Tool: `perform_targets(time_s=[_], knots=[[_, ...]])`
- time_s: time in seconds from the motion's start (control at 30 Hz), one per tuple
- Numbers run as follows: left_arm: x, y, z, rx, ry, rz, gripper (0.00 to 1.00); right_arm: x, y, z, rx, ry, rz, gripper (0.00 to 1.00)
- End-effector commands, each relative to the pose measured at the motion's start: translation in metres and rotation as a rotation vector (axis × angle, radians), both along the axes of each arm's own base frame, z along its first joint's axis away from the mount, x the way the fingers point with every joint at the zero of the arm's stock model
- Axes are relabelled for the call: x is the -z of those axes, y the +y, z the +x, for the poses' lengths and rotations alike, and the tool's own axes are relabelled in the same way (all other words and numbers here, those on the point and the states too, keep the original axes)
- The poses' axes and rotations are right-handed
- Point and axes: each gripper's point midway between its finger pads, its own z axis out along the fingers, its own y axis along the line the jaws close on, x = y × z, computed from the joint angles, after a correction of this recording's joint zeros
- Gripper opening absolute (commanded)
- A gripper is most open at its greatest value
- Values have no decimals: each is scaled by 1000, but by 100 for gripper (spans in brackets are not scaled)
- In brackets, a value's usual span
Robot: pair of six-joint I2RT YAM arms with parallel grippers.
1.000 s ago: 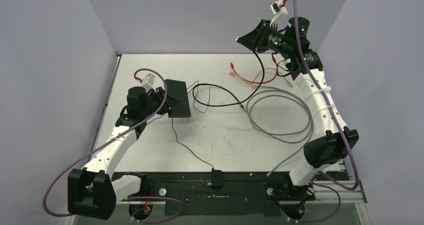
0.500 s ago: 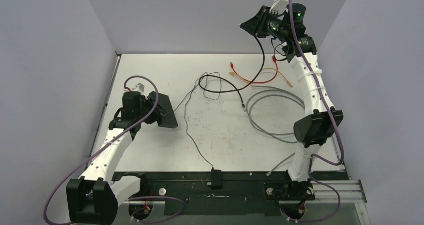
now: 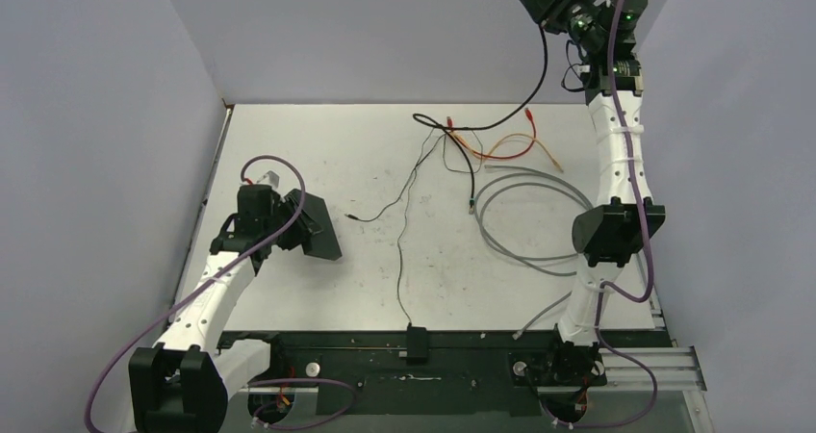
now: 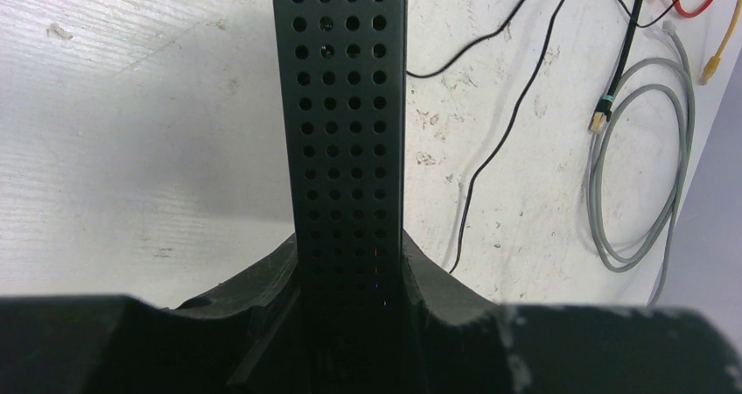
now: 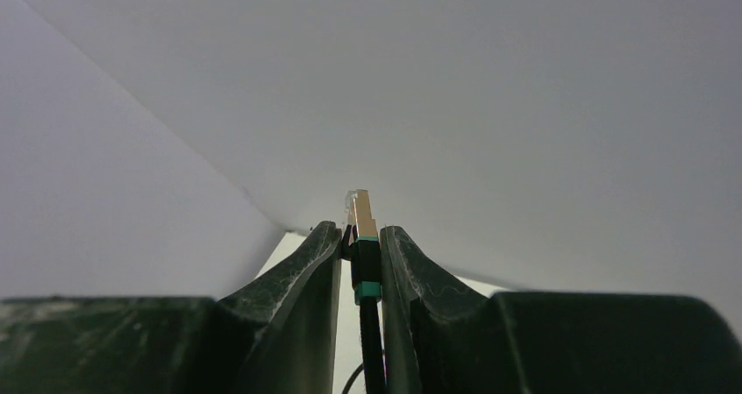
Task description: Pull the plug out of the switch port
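Your bench [image 3: 318,135] is a white top, scuffed, with cables strewn over its far right half. Your left arm [image 3: 216,284] reaches forward along the left side. Your right arm [image 3: 616,164] stands nearly straight up, its wrist high over the far right corner.

The switch [image 3: 320,229] is at the left of the bench, close beside the plug end of a thin black wire. It is tilted up on edge, and the left wrist view shows its perforated narrow side [image 4: 350,131] running straight away from the camera. Your left fingers [image 4: 293,270] are clamped on it, one pressed to each flat face. I cannot tell whether its lower edge touches the bench.

A grey cable [image 3: 534,226] lies coiled right of centre. A black cable [image 3: 541,72] hangs from your raised right wrist down to the bench. One plugged end of a black cable [image 4: 598,118] lies just beside the grey coil. A thin black wire [image 3: 402,260] runs from the near edge toward the middle. Red and orange leads [image 3: 500,149] lie tangled at the far side.

The plug [image 5: 363,208] is out of the switch and far from it, up in the air. Your right fingers [image 5: 334,252] are closed tight on the cable just behind it, so its gold tip sticks out past them.
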Motion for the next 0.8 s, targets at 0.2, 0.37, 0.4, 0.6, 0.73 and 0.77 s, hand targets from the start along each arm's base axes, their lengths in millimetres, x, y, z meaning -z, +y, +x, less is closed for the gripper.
perform_targets(time_s=[0.2, 0.37, 0.4, 0.6, 0.73, 0.77], knots=[[-15, -7, 11, 34, -96, -41, 0, -82, -62, -2, 198, -264, 55, 5], [-9, -8, 9, 38, -82, -46, 0, -57, -75, 14, 271, -211, 6, 5], [-7, -8, 9, 38, -80, -45, 0, -48, -75, 17, 269, -190, 2, 5], [-3, -8, 16, 42, -101, -41, 0, 34, -61, 31, 228, 12, -23, 5], [-4, -8, 23, 48, -137, -33, 0, 79, -49, 27, 199, 115, -45, 5], [-4, -7, 26, 46, -144, -30, 0, 88, -47, 25, 192, 135, -52, 5]])
